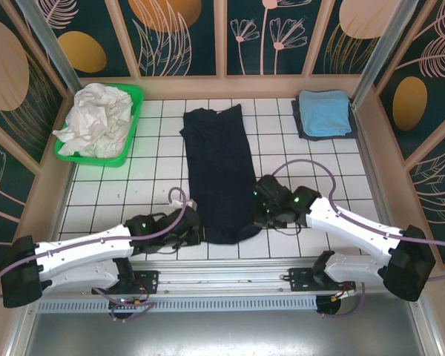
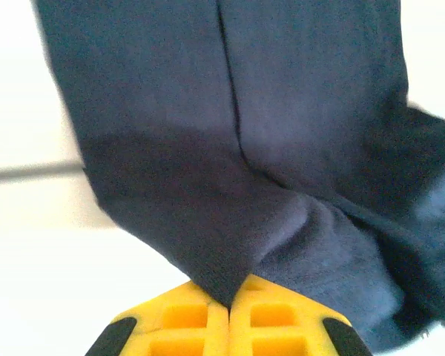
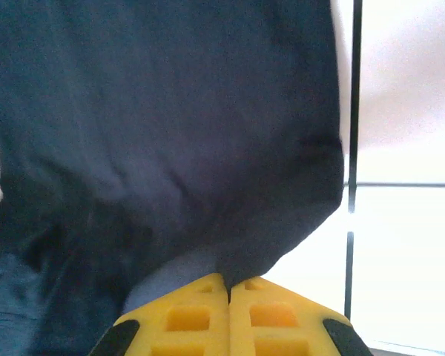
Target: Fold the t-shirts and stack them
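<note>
Top view: I see the navy shirt (image 1: 219,174) as a long strip mid-table (image 1: 119,193), its near end lifted by both grippers. The left gripper (image 1: 195,231) is at its near-left corner and the right gripper (image 1: 261,213) at its right edge, near the hem. The jaws are hidden under the wrists here. White shirt (image 1: 96,122) is in the green basket (image 1: 136,95) far left, folded light blue shirt (image 1: 324,111) far right.

Left wrist: left gripper (image 2: 228,298) has its yellow fingers (image 2: 179,319) closed together, pinching a point of navy shirt (image 2: 282,111).

Right wrist: right gripper (image 3: 228,285) is also closed tight on a fold of navy shirt (image 3: 170,111), with grid lines alongside.
</note>
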`<state>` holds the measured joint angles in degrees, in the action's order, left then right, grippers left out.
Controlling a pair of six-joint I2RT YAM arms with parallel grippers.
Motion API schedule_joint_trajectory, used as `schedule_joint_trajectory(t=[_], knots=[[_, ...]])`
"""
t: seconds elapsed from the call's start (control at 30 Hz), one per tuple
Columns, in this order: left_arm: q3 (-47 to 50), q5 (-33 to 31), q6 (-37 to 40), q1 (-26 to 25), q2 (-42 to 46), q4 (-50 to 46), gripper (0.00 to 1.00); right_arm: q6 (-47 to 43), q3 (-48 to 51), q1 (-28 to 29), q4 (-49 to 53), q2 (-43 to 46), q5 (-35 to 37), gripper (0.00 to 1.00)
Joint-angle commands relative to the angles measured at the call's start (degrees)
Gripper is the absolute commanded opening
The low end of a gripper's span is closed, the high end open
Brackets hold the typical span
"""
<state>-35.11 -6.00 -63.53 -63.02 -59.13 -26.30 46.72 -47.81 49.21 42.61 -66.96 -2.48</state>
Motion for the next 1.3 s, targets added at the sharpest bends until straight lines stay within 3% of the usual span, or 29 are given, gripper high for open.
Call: schedule_joint_trajectory(t=[0.0,0.17,0.4,0.57,0.83,1.17,1.27], knots=[[-2.36,-5.52,7.86,6.77,-1.00,-2.39,0.00,-7.87,-3.65,-5.78,-3.80,-3.61,2.51,0.00],[-4.04,-2.13,16.76,19.06,-6.42,4.89,0.00,-15.31,-9.99,-12.17,-10.22,-13.99,1.24,0.00],[-11.56,1.72,25.83,28.56,-21.09,8.78,0.00,-21.73,-20.11,-17.54,-17.44,-27.32,-5.16,0.00],[-16.84,3.76,29.72,33.94,-25.41,8.81,0.00,-24.87,-29.01,-21.71,-15.98,-35.89,-8.77,0.00],[-30.45,8.92,35.61,38.35,-38.42,6.81,0.00,-26.81,-37.50,-25.31,-14.87,-44.79,-12.72,0.00],[-38.80,11.63,38.50,43.03,-49.67,5.19,0.00,-27.38,-42.97,-28.03,-15.03,-52.45,-15.88,0.00],[-40.75,11.58,38.96,43.50,-51.65,4.86,0.12,-27.47,-45.06,-28.34,-14.60,-54.01,-15.65,0.11]])
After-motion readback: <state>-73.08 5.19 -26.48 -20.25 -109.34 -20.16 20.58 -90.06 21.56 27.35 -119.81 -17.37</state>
